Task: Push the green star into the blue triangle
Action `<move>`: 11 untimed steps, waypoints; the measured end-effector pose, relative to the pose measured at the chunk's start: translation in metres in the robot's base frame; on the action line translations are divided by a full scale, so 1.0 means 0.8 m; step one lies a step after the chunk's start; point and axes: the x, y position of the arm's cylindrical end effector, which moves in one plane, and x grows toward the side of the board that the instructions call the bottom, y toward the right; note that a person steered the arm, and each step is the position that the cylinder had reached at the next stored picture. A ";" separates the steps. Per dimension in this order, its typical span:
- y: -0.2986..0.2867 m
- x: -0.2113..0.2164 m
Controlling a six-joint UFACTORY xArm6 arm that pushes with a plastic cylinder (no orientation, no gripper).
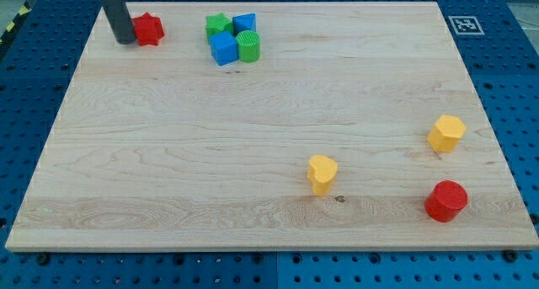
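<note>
Green star [218, 24] touching blue triangle [245, 23], my tip [124, 40] well left, beside red star [149, 29]

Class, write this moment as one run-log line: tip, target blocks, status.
tip: top left, beside red star | green star: touching blue triangle in cluster | status: tip away from cluster

My tip [123, 40] is sitting at the desk's [210, 154] top left, touching the red star's [150, 29] left side. Just to the right, four blocks are huddling together: the green star [218, 24], the blue triangle [245, 23], a blue cube [224, 49], a green cylinder [248, 46]. Well apart, lower right, a yellow heart [322, 173], a yellow hexagon [446, 133] and a red cylinder [445, 200] are lying.
</note>
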 end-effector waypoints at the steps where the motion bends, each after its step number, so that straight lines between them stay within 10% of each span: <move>1: 0.000 -0.012; 3: 0.000 0.017; 6: 0.091 0.200; 11: 0.144 0.019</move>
